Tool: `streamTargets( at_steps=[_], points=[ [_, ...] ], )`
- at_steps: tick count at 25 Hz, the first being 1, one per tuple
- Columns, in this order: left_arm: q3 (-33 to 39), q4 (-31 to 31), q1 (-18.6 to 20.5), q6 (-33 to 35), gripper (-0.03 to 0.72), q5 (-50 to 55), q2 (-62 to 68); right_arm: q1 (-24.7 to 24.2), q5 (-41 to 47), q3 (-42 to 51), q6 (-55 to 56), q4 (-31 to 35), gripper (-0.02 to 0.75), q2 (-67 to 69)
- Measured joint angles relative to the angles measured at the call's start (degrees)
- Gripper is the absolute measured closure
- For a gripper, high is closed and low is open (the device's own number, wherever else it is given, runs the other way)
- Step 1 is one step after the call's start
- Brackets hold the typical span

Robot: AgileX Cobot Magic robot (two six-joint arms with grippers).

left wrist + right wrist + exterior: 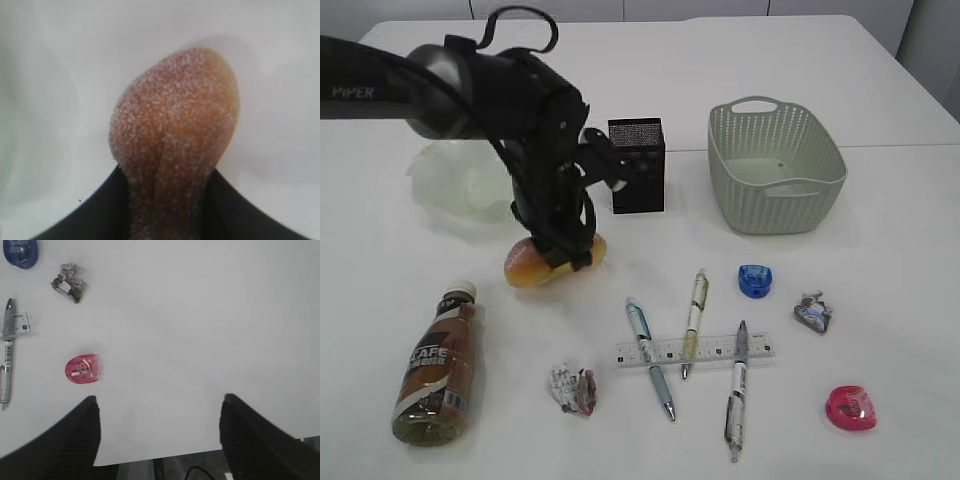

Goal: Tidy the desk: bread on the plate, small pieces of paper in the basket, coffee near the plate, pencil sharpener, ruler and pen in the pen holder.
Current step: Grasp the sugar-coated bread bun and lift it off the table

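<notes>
On the white tabletop (880,200), left of centre, the left pincer (560,255) reaches down over the sugar-dusted bread bun (525,265), which lies on the surface just in front of the pale green wavy-rimmed plate (445,180). In the left wrist view the bun (175,135) sits between the two dark fingers (100,210), which press against its sides, so the pincer is grasping the bread, and the bun appears to rest on the tabletop.

Just right of the arm stands the black mesh pen holder (638,165), and further right the pale green woven-look basket (775,165). At the near left the brown coffee bottle (438,365) lies tilted, its white cap pointing away. Near the front centre a crumpled paper wad (572,388) lies by three pens (651,358) that lie across the clear ruler (694,349). To the right are a blue pencil sharpener (755,281), a second paper wad (813,312) and a pink pencil sharpener (851,408).

The right pincer (159,440), seen only in the right wrist view, hangs released and wide apart above bare tabletop, holding nothing. The pink sharpener (83,369) lies to its left, with the paper wad (68,282) and blue sharpener (21,252) beyond.
</notes>
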Motion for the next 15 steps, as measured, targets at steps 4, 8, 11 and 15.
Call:
streamTargets(
  at_steps=[4, 8, 11, 15],
  points=[
    [-6.89, -6.80, -0.12, -1.47, 0.438, 5.88, 0.00, 0.00, 0.00, 0.00, 0.00, 0.00, 0.163, 0.00],
    [-12.03, -10.99, -0.12, -1.95, 0.440, 12.01, 0.00, 0.00, 0.00, 0.00, 0.00, 0.00, 0.163, 0.00],
    [-15.89, -11.52, -0.12, -4.82, 0.440, 15.97, 0.00, 0.00, 0.00, 0.00, 0.00, 0.00, 0.163, 0.00],
    [-21.35, -11.71, 0.51, -11.80, 0.440, 17.03, 0.00, 0.00, 0.00, 0.00, 0.00, 0.00, 0.163, 0.00]
  ],
)
